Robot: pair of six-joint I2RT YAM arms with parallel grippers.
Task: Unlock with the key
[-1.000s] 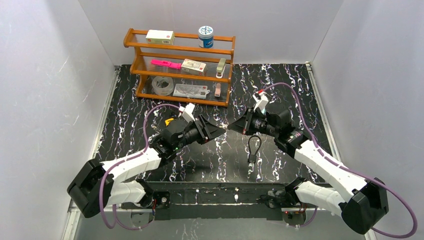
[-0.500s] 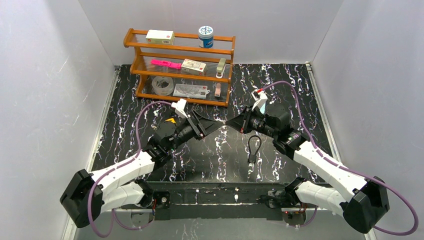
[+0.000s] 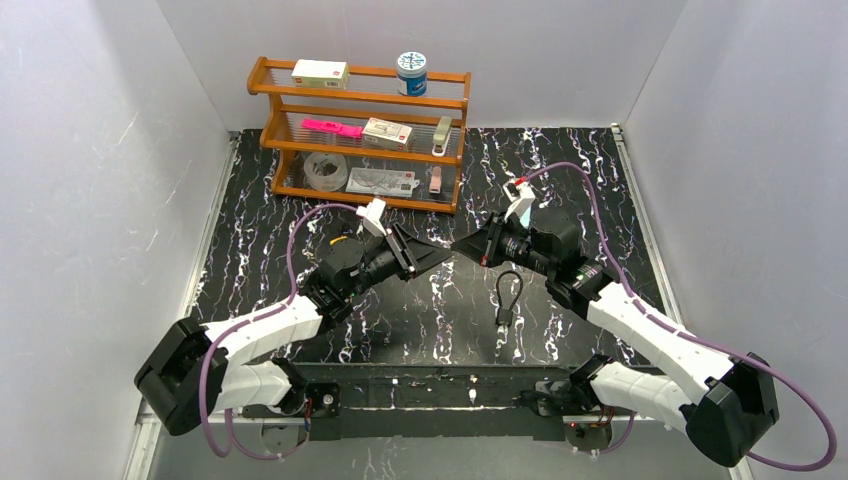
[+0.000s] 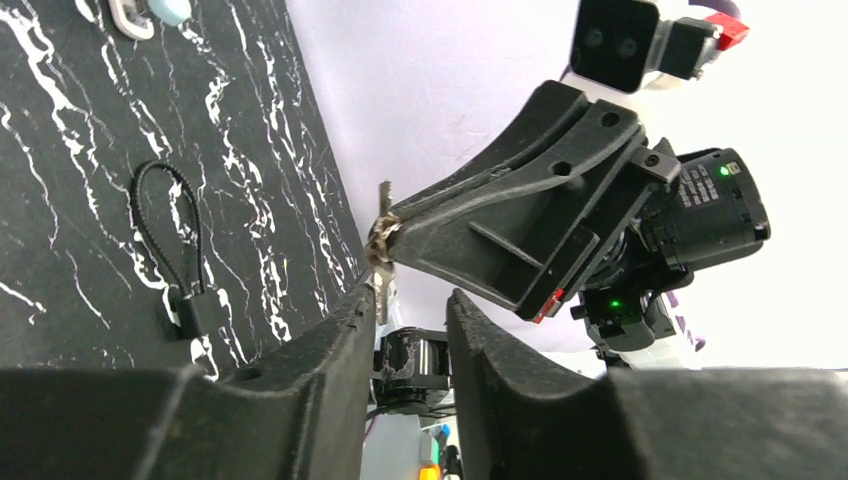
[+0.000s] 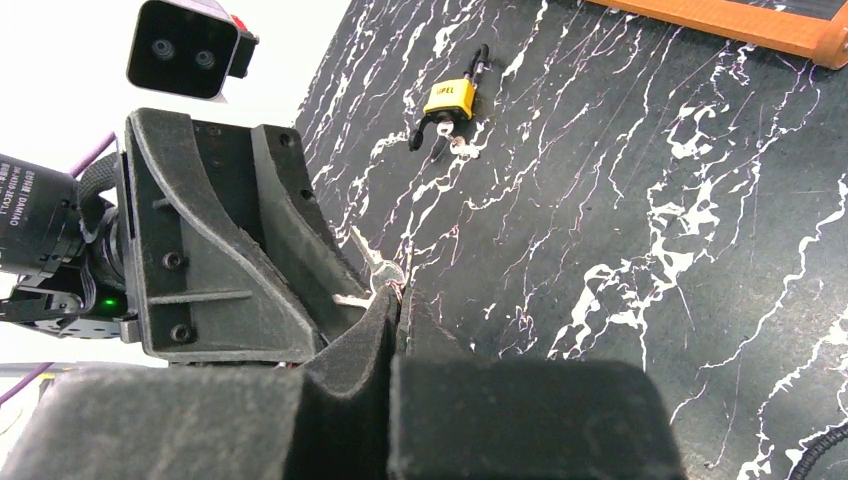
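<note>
A small silver key (image 5: 385, 273) is pinched at the tips of my right gripper (image 5: 400, 300), which is shut on it and held above the black marbled table. In the left wrist view the key (image 4: 381, 250) hangs from the right gripper (image 4: 392, 225), with its blade beside the inner face of one left finger (image 4: 340, 330). My left gripper (image 4: 410, 296) is open, its jaws apart, tip to tip with the right gripper (image 3: 462, 245). The yellow padlock (image 5: 450, 98) lies on the table behind the left arm and is half hidden in the top view (image 3: 340, 241).
A black cable lock (image 3: 507, 295) lies on the table below the right gripper and also shows in the left wrist view (image 4: 185, 262). A wooden shelf (image 3: 360, 135) with small items stands at the back left. Grey walls close in both sides.
The left arm rose slightly and stayed close to the right gripper. The right gripper shifted slightly left and still holds the key.
</note>
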